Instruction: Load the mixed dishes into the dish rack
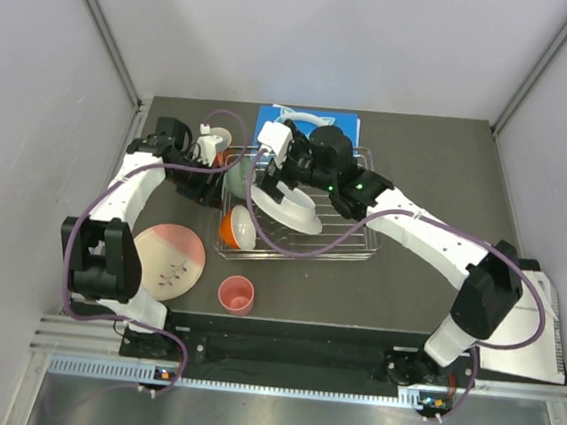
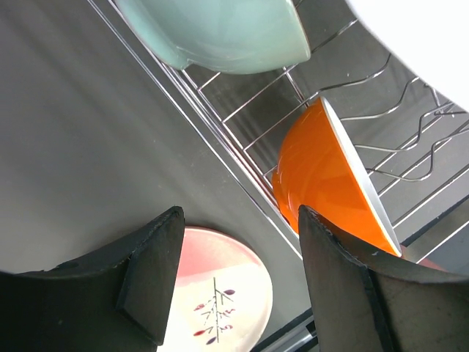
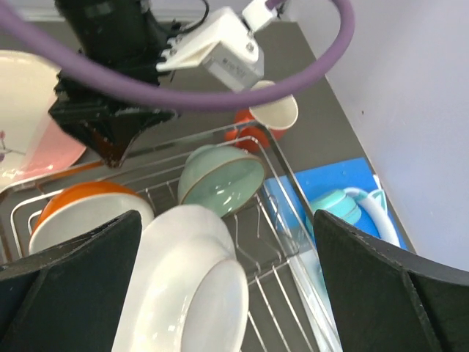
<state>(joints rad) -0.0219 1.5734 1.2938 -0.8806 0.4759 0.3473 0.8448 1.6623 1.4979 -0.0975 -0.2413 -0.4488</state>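
Note:
The dish rack [image 1: 346, 241] holds white plates [image 1: 289, 205], a mint green bowl [image 1: 237, 176] and an orange bowl [image 1: 234, 228] on its side. A pink-and-cream plate [image 1: 168, 259] and a coral pink cup [image 1: 236, 294] sit on the table outside it. My left gripper [image 1: 205, 190] is open and empty beside the rack's left rim. In the left wrist view [image 2: 240, 216] the pink plate [image 2: 220, 293] shows between its fingers, with the orange bowl [image 2: 322, 183] to the right. My right gripper [image 1: 285, 178] is open and empty above the white plates [image 3: 190, 286], as its wrist view [image 3: 227, 218] shows.
A blue book [image 1: 307, 122] with teal headphones [image 3: 344, 205] on it lies just behind the rack. A white sheet [image 1: 538, 337] lies at the table's right edge. Both arms' purple cables hang over the rack's left half. Grey walls enclose the table.

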